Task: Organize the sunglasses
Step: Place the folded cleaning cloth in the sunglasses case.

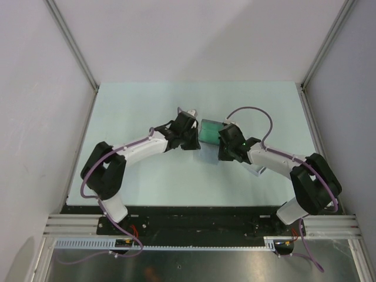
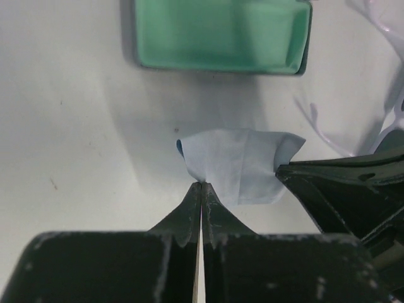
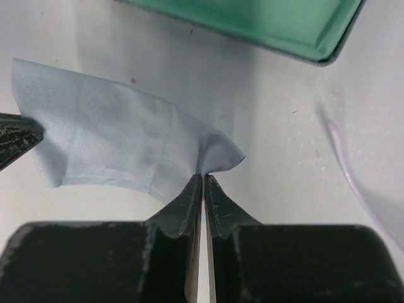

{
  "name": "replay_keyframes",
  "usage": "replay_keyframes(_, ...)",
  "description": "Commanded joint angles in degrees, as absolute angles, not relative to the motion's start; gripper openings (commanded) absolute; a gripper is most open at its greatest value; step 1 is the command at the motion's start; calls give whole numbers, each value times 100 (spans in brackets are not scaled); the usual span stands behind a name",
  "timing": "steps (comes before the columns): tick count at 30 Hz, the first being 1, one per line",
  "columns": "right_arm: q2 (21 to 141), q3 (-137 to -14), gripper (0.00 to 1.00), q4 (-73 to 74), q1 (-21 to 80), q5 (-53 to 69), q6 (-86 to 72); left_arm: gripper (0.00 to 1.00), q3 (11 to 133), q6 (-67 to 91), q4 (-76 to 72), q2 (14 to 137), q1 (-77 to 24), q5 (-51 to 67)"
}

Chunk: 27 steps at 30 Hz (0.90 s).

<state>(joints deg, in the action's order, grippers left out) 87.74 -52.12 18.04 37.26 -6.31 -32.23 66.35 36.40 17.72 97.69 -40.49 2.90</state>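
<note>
- Both tools are pinched shut on one item: the left gripper (image 2: 201,184) is closed on the left corner of the cloth (image 2: 237,164), and the right gripper (image 3: 203,177) on its right corner.
- Near the middle of the pale table (image 1: 147,106), the two arms are brought almost tip to tip.
- An open, green-lined case (image 2: 218,31) is set just on the far side of the cloth; nothing is seen inside it.
- Only small bites of fabric are held, so a corner could be lost if the grippers are drawn apart or moved unevenly.
- Of the sunglasses (image 3: 349,175), a thin pale curved strip, judged to be one arm, and part of the white frame are made out. They lie on the table right of the cloth, outside the case.
- Part of the frame and a dark lens can be made out right of the right gripper, so the pair could be knocked or dragged if the right gripper is lowered or swung right.
</note>
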Motion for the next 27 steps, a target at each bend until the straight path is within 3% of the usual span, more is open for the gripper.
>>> replay_keyframes(1,8666,-5458,8,1600,3560,-861,-3129,0,7189,3340,1767,10063,-4061,123)
replay_keyframes(27,9589,-6249,8,1116,2760,-879,-2830,1,9070,2927,1784,11504,-3735,184)
